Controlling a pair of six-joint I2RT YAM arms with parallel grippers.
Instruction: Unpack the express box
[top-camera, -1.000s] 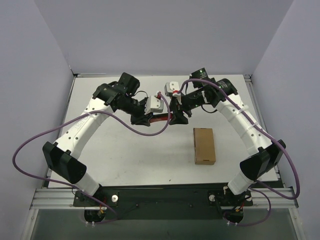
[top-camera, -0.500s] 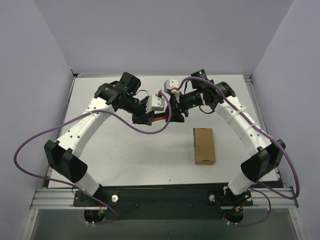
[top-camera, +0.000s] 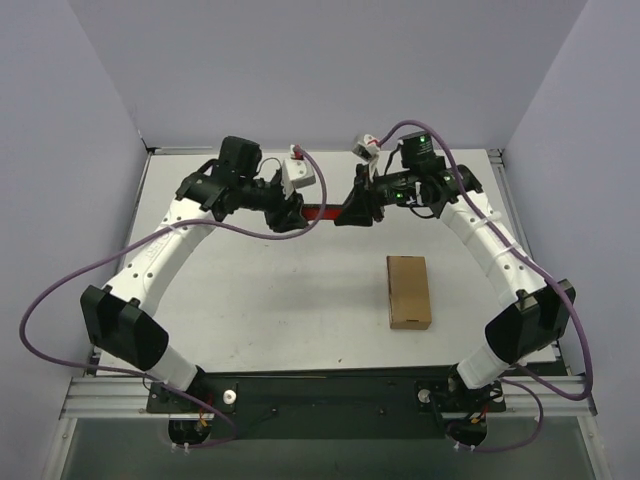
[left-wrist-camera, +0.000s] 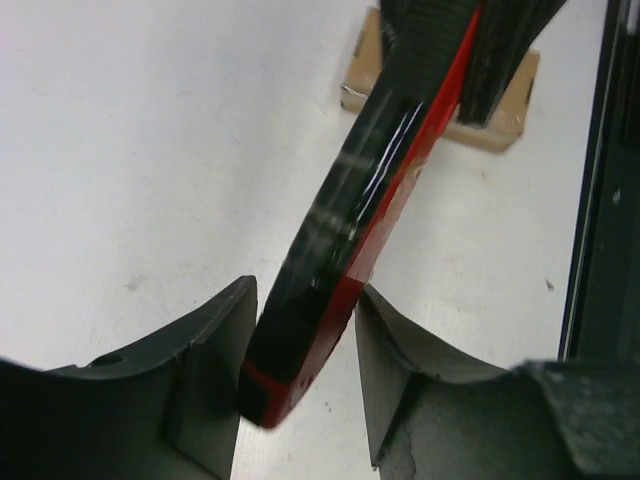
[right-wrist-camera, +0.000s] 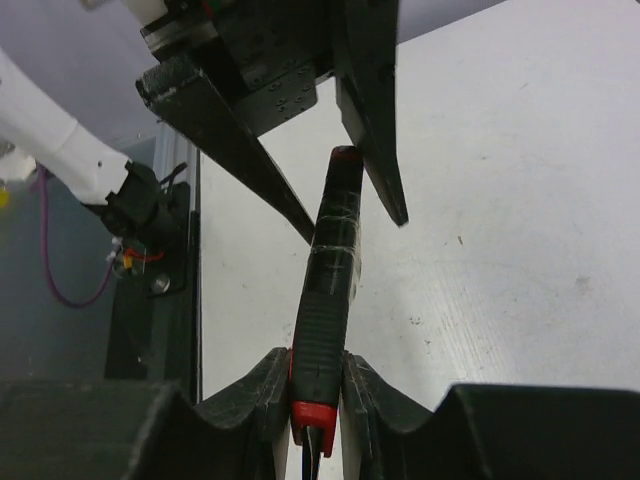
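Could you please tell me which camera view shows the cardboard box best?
The top external view: the whole express box lies unobstructed on the table. The left wrist view shows only its corners behind the utility knife; the right wrist view shows none of it.

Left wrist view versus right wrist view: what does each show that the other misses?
Only the left wrist view: the express box, on the table beyond the utility knife. Only the right wrist view: the left arm's white link and purple cable. Both: the knife, right fingers clamped on one end, left fingers apart around the other.
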